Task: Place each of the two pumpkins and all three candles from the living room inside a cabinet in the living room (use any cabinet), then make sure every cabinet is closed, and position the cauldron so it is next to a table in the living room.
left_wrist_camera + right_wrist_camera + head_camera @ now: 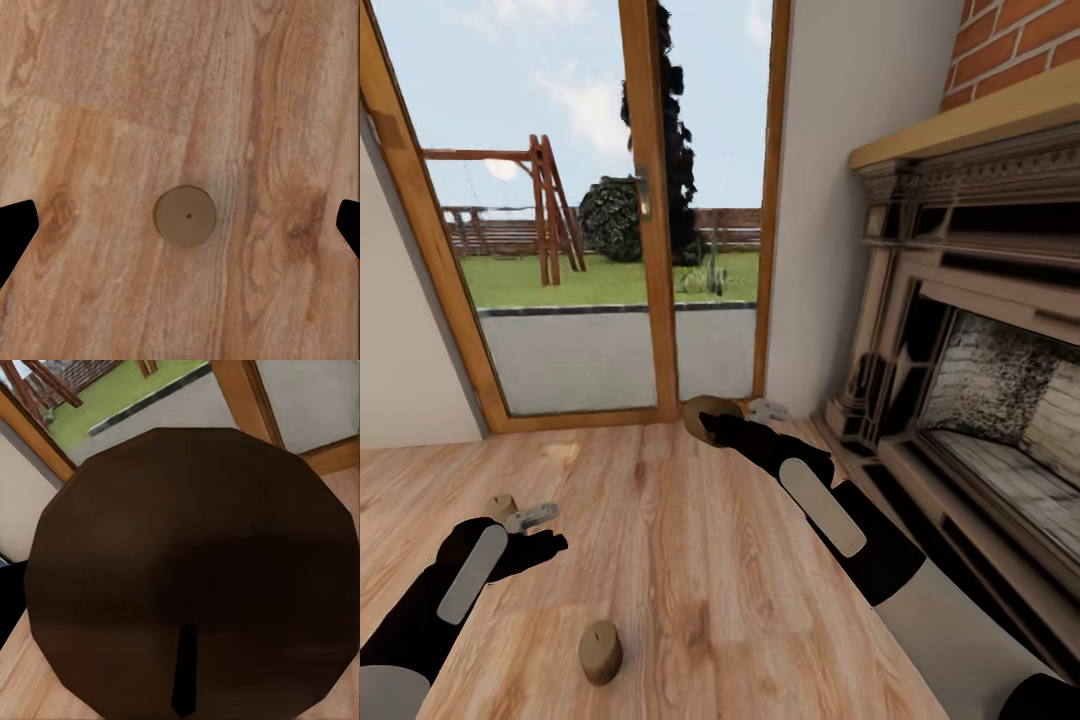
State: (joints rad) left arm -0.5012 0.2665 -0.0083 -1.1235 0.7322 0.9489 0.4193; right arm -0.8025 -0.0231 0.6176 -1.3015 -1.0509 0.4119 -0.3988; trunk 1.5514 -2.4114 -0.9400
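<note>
Wood floor (690, 560) across the living room, glazed door (590, 250) to a garden ahead, fireplace (980, 400) to the right.

Head view: left gripper (526, 519) well above the floor, with a second candle (501, 505) showing just beyond its tip. Third candle (600, 652) upright on the floor, nearer the robot and apart from both arms. Right gripper (733, 414) stretched toward the door, carrying a candle (706, 418) at its tip, clear of the floor by the look of it.

Left wrist view: looking straight down on the second candle (185, 215), upright, centred between two dark fingertips (15, 229) set wide apart and not touching it. Jaws open.

Right wrist view: dark round end of the candle (187, 562) pressed close to the lens, wick as a thin line, door and lawn behind. Jaws themselves hidden; judged clamped on that candle.

Progress, as a judgement: early. One candle in hand, one lined up for a grasp, one untouched. Nothing stowed as far as seen here; pumpkins, cabinet closing and cauldron all presumably to come.
</note>
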